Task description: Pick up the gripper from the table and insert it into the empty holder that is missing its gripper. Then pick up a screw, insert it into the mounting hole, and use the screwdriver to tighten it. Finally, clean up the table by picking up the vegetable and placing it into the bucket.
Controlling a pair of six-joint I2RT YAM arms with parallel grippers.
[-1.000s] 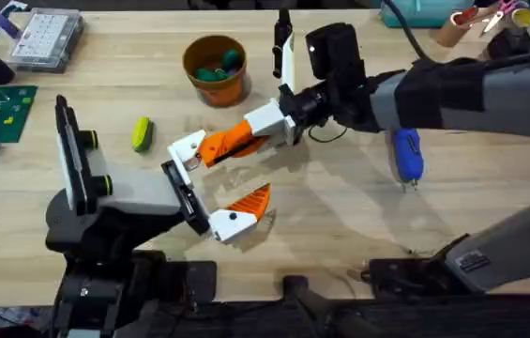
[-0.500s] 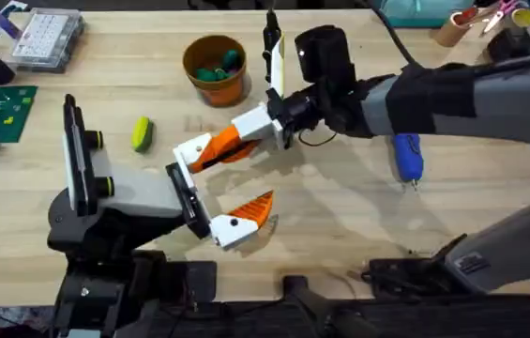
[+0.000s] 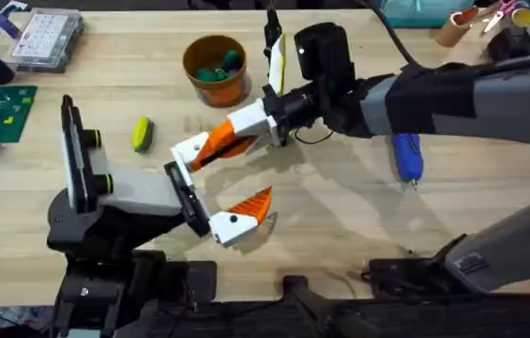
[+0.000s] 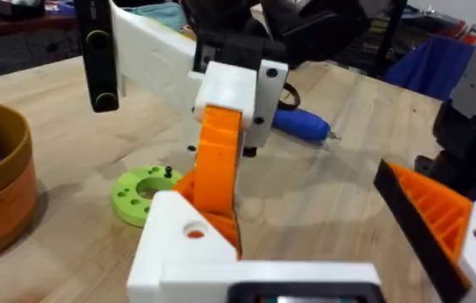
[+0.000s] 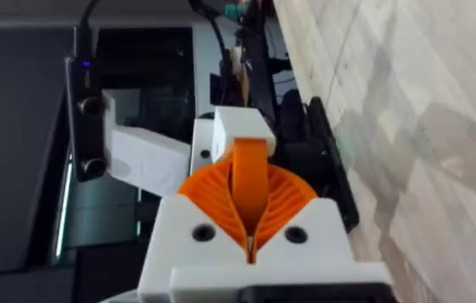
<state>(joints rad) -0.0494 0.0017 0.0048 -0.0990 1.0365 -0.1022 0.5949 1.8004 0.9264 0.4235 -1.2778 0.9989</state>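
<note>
While the right tool (image 3: 263, 120) reached in from the right above the middle of the worktop (image 3: 340, 225), its orange ribbed pads (image 5: 250, 198) were clamped on the gripper (image 3: 218, 143), shut against the left tool's orange finger. The gripper's orange tip lay against the white holder (image 3: 188, 150) of the left tool's orange finger; in the left wrist view the gripper (image 4: 217, 160) stood upright just behind the holder (image 4: 183, 240), touching it. The left tool was spread wide, its other bracket carrying an orange ribbed finger (image 3: 250, 203) low over the worktop. A lime-green ring (image 4: 143, 192) lay on the wood just beside the holder. The vegetable (image 3: 142, 133) lay on the worktop left of the holder, well apart from it. The bucket (image 3: 215, 68) stood beyond it with small green and teal items inside. The screwdriver (image 3: 406, 157) lay on the worktop under the right arm. A clear compartment box (image 3: 47, 38) sat at the far left corner.
</note>
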